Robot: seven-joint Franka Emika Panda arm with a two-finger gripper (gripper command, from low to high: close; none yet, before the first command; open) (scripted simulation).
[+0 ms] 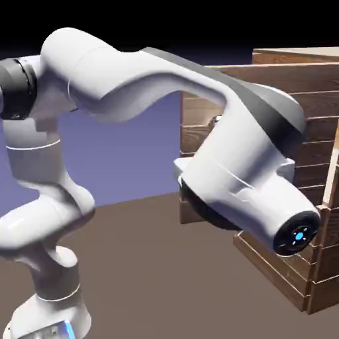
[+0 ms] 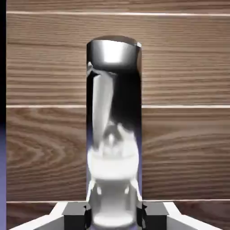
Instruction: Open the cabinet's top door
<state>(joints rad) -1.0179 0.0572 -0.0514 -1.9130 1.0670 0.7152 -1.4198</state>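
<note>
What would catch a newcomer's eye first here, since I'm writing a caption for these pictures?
In the exterior view, the big white arm arches across the brown plank cabinet. In the hand view, a shiny, mirror-like handle stands out mid-picture against the wood, its lower end between the finger tips of the gripper.

Cab. (image 1: 294, 56) w/ top door (image 1: 193, 102) ajar
</note>
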